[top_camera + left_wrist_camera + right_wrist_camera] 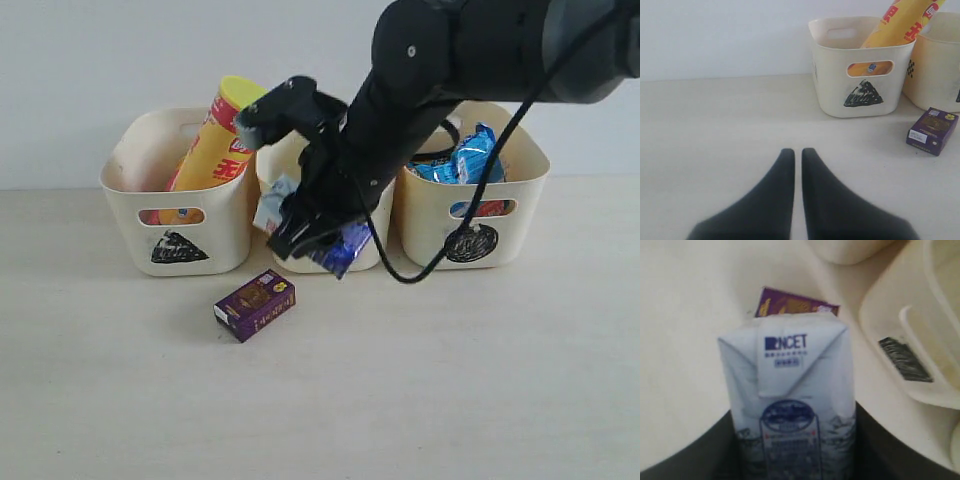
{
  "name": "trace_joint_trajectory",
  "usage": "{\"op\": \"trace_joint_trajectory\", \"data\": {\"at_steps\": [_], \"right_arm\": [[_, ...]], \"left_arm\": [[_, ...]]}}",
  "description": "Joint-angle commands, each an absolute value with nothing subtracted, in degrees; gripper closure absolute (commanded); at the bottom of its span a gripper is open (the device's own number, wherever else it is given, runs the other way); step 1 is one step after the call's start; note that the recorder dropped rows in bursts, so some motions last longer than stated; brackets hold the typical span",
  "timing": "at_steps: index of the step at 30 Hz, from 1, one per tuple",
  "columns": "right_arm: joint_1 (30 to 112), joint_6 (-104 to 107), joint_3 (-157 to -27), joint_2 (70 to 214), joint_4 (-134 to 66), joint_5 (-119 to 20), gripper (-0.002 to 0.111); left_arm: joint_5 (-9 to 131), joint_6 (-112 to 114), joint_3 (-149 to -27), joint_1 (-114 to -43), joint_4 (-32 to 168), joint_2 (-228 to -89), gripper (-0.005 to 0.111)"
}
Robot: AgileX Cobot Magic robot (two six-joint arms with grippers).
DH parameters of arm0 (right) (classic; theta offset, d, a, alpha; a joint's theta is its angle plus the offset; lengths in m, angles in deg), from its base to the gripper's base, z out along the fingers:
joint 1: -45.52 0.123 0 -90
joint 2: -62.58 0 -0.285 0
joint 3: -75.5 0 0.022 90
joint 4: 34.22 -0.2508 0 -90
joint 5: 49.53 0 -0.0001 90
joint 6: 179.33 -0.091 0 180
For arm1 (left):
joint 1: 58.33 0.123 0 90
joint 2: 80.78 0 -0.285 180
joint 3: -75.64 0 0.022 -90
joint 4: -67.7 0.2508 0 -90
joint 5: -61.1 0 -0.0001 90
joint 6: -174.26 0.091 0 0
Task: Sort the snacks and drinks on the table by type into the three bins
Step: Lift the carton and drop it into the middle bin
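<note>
Milk carton (790,405) clamped in right gripper (310,228), tilted, hanging just in front of middle bin (384,210); its rim is behind and above. Purple box (255,305) on table (450,380), nearer right gripper; left gripper (797,155) is closed and empty.

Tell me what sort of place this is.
Probably a robot test bench, not a home: a plain pale tabletop against a blank wall, a cream triangle-marked tub and circle-marked tub, and the right gripper holding a milk carton.
</note>
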State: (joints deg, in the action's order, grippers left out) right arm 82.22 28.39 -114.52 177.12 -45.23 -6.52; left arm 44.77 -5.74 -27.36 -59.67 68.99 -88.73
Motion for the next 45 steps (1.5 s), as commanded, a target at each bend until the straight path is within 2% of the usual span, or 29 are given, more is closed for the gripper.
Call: {"op": "trace_joint_trajectory", "data": {"at_steps": [1, 15, 30, 33, 40, 43, 45], "right_arm": [[78.59, 23.53, -118.01, 175.88, -45.66, -13.74, 0.109], [74.19, 21.6, -118.71, 181.2, -47.34, -41.96, 0.109], [73.35, 18.68, -118.86, 189.13, -47.46, -55.06, 0.107], [73.35, 18.68, -118.86, 189.57, -47.46, -55.61, 0.096], [73.35, 18.68, -118.86, 189.88, -47.46, -55.74, 0.052], [73.35, 18.68, -118.86, 189.88, -47.46, -55.74, 0.041], [73.35, 18.68, -118.86, 189.88, -47.46, -55.74, 0.038]], "left_arm": [[45.21, -6.18, -27.15, -59.54, 68.6, -88.57, 0.102], [45.21, -6.18, -27.15, -59.54, 68.6, -88.57, 0.102], [45.21, -6.18, -27.15, -59.54, 68.6, -88.57, 0.102], [45.21, -6.18, -27.15, -59.54, 68.6, -88.57, 0.102], [45.21, -6.18, -27.15, -59.54, 68.6, -88.57, 0.102], [45.21, -6.18, -27.15, -59.54, 68.6, -88.57, 0.102], [45.21, -6.18, -27.15, -59.54, 68.6, -88.57, 0.102]]}}
